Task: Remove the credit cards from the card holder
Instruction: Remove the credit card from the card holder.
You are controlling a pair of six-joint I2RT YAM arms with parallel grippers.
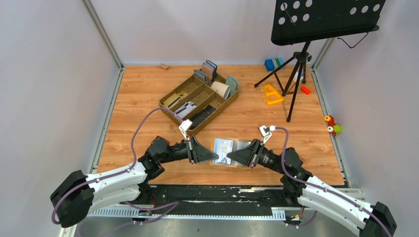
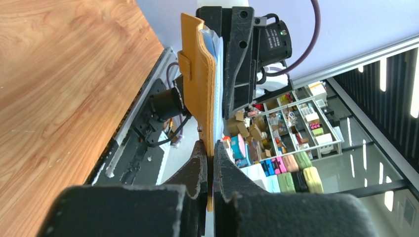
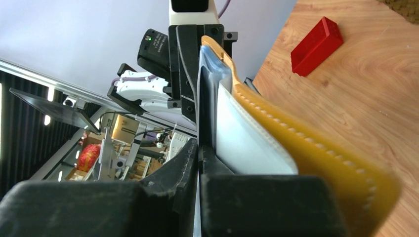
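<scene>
The card holder (image 1: 233,145), a mustard-yellow wallet, hangs open well above the front part of the table, stretched between my two grippers. Its grey-blue lining and a pale credit card (image 1: 223,146) face up. My left gripper (image 1: 216,157) is shut on the yellow leather edge (image 2: 197,74), which runs down between the jaws of the left gripper (image 2: 212,148). My right gripper (image 3: 198,145) is closed on a thin pale sheet seen edge-on, a card by its look. A white card (image 3: 242,143) lies against the yellow cover (image 3: 301,158) beside the right finger.
A brown divided tray (image 1: 176,94) with upright wallets and a black slab stands behind. A black music stand's tripod (image 1: 296,74), a yellow triangle (image 1: 272,95), a red block (image 1: 305,90) and a blue block (image 1: 270,64) sit at the back right.
</scene>
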